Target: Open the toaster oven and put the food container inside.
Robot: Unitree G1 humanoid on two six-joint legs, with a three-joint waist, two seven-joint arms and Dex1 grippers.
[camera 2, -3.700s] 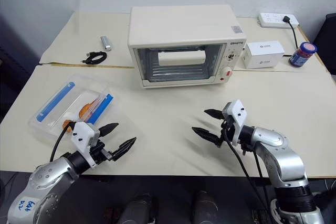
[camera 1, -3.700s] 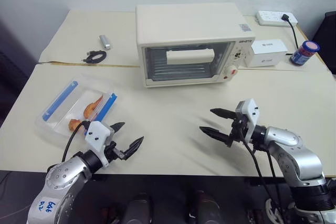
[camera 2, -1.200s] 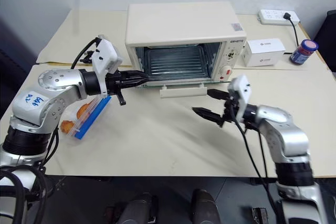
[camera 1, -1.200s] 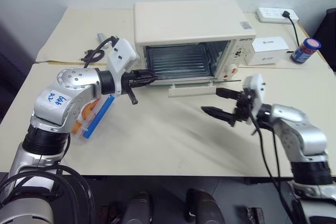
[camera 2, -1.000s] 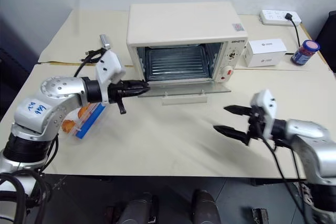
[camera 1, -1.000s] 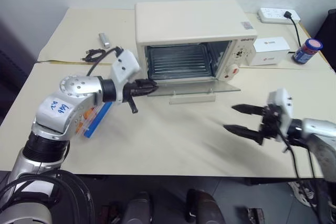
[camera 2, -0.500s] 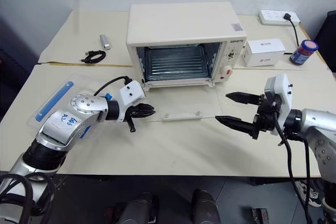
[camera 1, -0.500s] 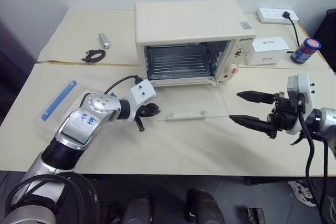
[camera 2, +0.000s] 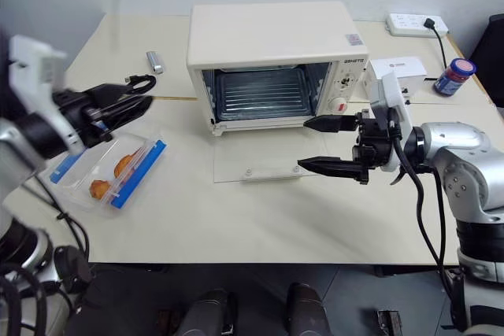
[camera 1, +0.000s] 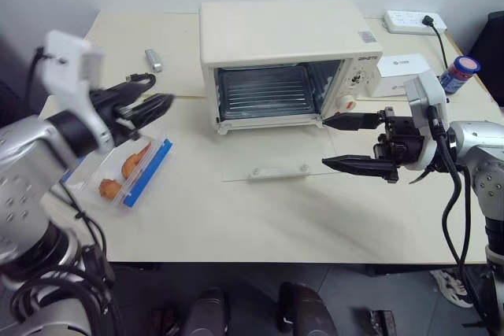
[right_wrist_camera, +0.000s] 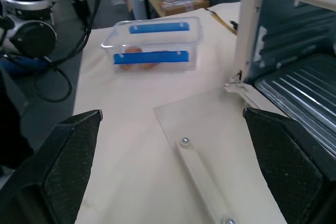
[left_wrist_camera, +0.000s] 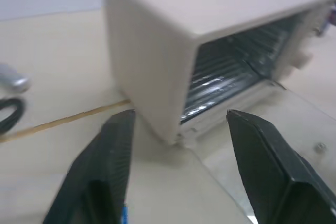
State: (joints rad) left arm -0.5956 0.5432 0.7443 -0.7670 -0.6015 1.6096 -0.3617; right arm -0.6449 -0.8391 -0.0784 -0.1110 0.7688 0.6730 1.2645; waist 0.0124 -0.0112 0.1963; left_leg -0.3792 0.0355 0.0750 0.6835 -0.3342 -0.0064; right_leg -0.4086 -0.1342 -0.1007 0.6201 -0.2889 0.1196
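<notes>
With the oven (camera 1: 279, 60) door folded flat on the table (camera 1: 236, 218) to clear the rack, we see from the head the container (camera 1: 118, 171) waiting left of it, untouched. Our left gripper (camera 1: 146, 105) hangs above it, fingers parted and empty; our right gripper (camera 1: 346, 143) spreads wide over the door. At the left wrist, the oven corner sits between open fingers. At the right wrist, the container (right_wrist_camera: 152, 51) lies beyond the door.

A power strip (camera 1: 407, 23) with a black plug, a small white box (camera 1: 396, 68) and a blue jar (camera 1: 457, 75) sit far right on the table (camera 1: 236, 218). A silver stick (camera 1: 153, 60) and coiled black cable (camera 2: 142, 83) lie far left.
</notes>
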